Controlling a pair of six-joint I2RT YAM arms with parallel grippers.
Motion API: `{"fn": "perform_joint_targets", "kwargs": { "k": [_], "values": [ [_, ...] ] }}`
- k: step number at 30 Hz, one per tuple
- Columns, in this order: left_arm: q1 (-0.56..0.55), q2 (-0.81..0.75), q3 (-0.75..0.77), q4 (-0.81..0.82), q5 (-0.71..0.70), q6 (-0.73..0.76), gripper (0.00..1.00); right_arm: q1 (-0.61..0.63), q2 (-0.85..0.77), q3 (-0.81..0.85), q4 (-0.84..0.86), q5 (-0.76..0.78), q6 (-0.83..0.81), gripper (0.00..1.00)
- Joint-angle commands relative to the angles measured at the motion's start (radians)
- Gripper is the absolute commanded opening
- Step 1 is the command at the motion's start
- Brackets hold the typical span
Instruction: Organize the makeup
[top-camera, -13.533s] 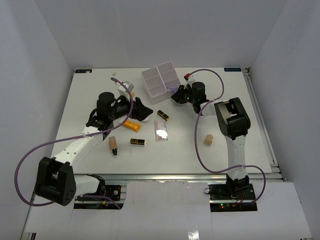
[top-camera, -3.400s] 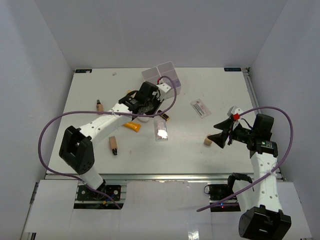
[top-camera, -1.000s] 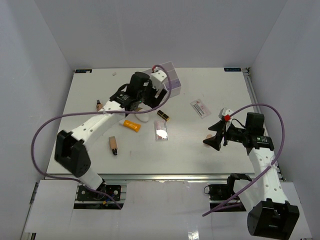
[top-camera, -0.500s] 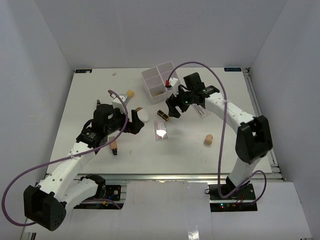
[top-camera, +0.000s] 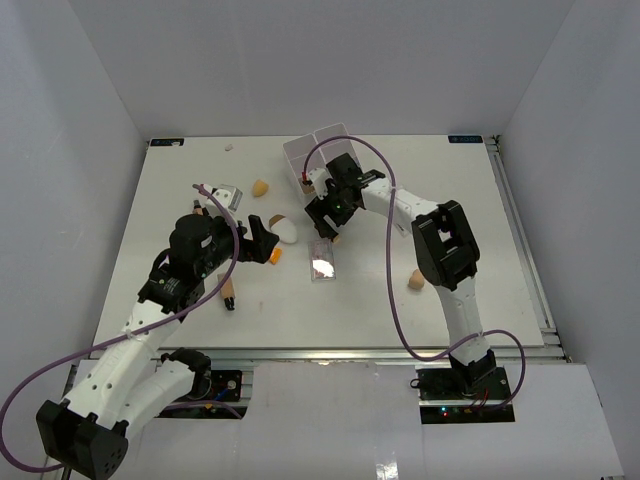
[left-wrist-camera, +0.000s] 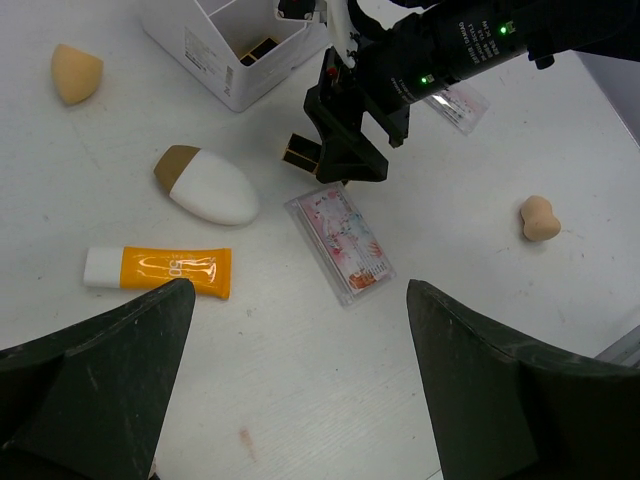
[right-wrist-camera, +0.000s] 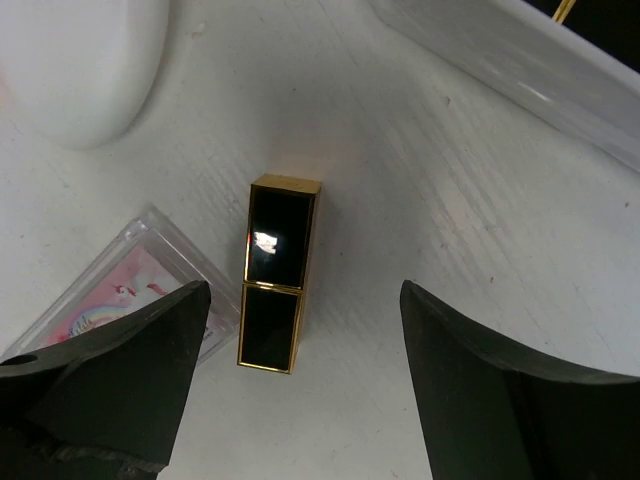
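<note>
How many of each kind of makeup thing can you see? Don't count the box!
Beige sponges: 2
Black-gold lipsticks: 2
Orange tube: 1
Clear pink palette: 1
White-red packet: 1
Tan bottles: 2
White oval thing with a brown tip: 1
Total: 10

You can read no text here. There is print in these places, all too small or blurred:
- dark print on the side wall of the white four-compartment plastic box
- grey marks on the orange plastic tube with a white cap
- white letters on the black housing of the right arm
- a blue sticker at the far right corner of the white table
</note>
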Motion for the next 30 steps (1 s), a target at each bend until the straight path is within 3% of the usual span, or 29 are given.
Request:
{"fn": "perform_joint_targets", "kwargs": {
  "k": [1, 6, 15, 19, 22, 30],
  "values": [
    [0.007, -0.004, 0.003, 0.008, 0.004, -0.009, 0.98, 0.001, 0.016, 0.054, 0.003, 0.017, 0.003, 0.78],
    [0.009, -0.007, 0.002, 0.009, 0.003, -0.011, 0.98, 0.001, 0.048, 0.074, 0.006, 0.024, 0.006, 0.59],
    [0.009, -0.011, -0.001, 0.007, -0.009, -0.011, 0.98, 0.001, 0.026, 0.053, 0.006, -0.004, -0.056, 0.35],
    [0.009, -0.011, -0.003, 0.007, -0.016, -0.015, 0.98, 0.001, -0.075, 0.009, 0.003, -0.028, -0.203, 0.31],
    [0.009, -0.012, -0.003, 0.007, -0.015, -0.015, 0.98, 0.001, -0.191, -0.066, -0.006, -0.037, -0.492, 0.31],
    [0.011, -0.003, -0.004, 0.007, -0.021, -0.015, 0.98, 0.003, -0.209, 0.017, -0.017, 0.062, -0.795, 0.24]
  ]
}}
